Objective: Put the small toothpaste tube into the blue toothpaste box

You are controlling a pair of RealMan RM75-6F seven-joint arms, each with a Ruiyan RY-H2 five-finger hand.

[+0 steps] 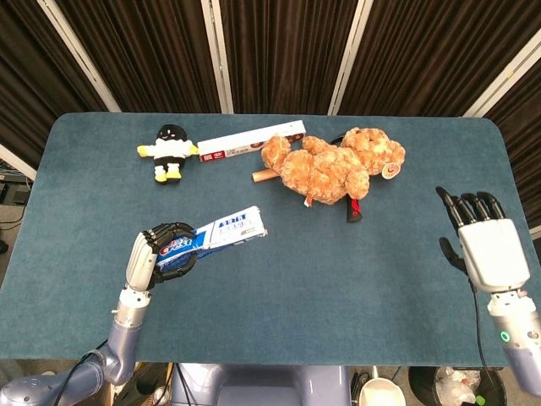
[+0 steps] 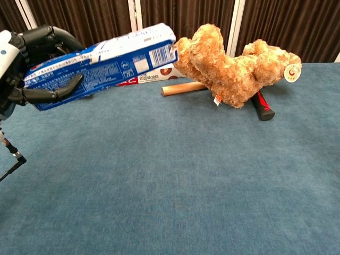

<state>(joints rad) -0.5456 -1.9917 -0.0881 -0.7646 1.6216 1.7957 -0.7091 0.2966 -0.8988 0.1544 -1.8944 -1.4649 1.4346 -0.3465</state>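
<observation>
— Where's the blue toothpaste box?

— In the left hand, above the near-left part of the tabletop. The fingers are wrapped round its near end, and the chest view shows the box raised off the surface, tilted, with its far end higher and pointing toward the teddy bear.

— And the small toothpaste tube?

— I can't find it in either view, so I can't tell where it is.

— The right hand?

— It shows only in the head view, at the right edge of the tabletop, palm turned away from the camera, fingers apart and pointing away from the robot, nothing in them.

— What else is on the tabletop?

— The teddy bear lies on its side at the far middle. A wooden handle sticks out from under it on the left and a black and red tool handle on the right. Just behind runs a long white carton with a red end, and left of that a small black, white and yellow doll lies on its back.
</observation>
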